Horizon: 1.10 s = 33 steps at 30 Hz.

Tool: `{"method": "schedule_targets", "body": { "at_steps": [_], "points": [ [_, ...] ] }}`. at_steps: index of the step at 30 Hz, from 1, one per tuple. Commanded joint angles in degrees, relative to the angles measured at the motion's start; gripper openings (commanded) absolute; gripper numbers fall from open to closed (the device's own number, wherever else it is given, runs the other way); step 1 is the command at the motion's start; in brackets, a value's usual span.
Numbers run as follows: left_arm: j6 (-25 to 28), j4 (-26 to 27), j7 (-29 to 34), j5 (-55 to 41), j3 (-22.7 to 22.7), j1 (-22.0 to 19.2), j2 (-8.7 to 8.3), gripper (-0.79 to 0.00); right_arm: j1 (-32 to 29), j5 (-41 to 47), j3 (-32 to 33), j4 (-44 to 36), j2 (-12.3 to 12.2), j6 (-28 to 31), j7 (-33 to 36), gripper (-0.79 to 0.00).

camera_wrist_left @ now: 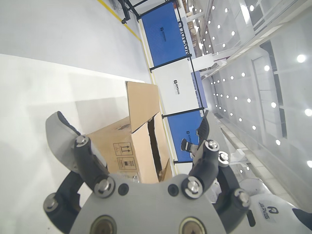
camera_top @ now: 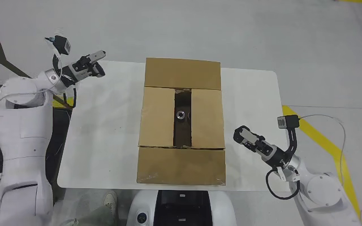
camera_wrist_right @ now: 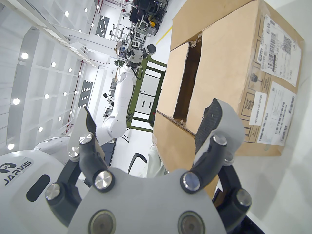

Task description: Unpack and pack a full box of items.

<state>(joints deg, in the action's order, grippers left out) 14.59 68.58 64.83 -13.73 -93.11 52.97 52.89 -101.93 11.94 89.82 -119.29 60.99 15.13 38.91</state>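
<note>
The cardboard box [camera_top: 158, 116] stands at the middle of the white table [camera_top: 107, 130], upright, with its opening facing up. Its far and near outer flaps are folded outward and lie flat. The two inner flaps are turned in over the opening and leave a dark slot between them along the middle. Through this slot the top view shows one small round metallic item [camera_top: 180, 115] inside the box; its nature cannot be determined, and the rest of the contents are hidden by the flaps. The torn edges of the flaps are ragged at the slot's ends. The side of the box facing the right arm carries printed labels [camera_wrist_right: 277, 47]. The left gripper [camera_top: 96, 62] is held above the far left corner of the table, well apart from the box, with its fingers spread and nothing between them; its own wrist view confirms the released state of the left gripper [camera_wrist_left: 131, 120], with the box [camera_wrist_left: 143, 144] beyond it. The right gripper [camera_top: 237, 135] is over the table at the box's right side, close to it but not touching it, fingers likewise spread and empty; the right wrist view shows the right gripper [camera_wrist_right: 150, 108] pointed toward the box [camera_wrist_right: 219, 57].
</note>
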Motion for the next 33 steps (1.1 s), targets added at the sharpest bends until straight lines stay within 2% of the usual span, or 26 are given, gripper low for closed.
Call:
{"method": "schedule_targets", "body": {
  "at_steps": [1, 10, 33],
  "points": [
    [-0.2, 1.2, 0.6, -0.9, -1.9, 1.7, -0.42, 0.000, 0.0, 0.0, 0.0, 0.0, 0.0, 0.0, 0.0, 0.000],
    [0.5, 3.5, 2.8, -1.9, -6.5, 4.6, -1.80, 0.000, 0.0, 0.0, 0.0, 0.0, 0.0, 0.0, 0.0, 0.000],
    [0.4, 3.5, 2.8, -2.3, -6.6, 4.6, -1.82, 0.000, 0.5, -1.2, -1.5, -1.5, 0.0, -0.6, 0.7, 0.000]
  ]
}}
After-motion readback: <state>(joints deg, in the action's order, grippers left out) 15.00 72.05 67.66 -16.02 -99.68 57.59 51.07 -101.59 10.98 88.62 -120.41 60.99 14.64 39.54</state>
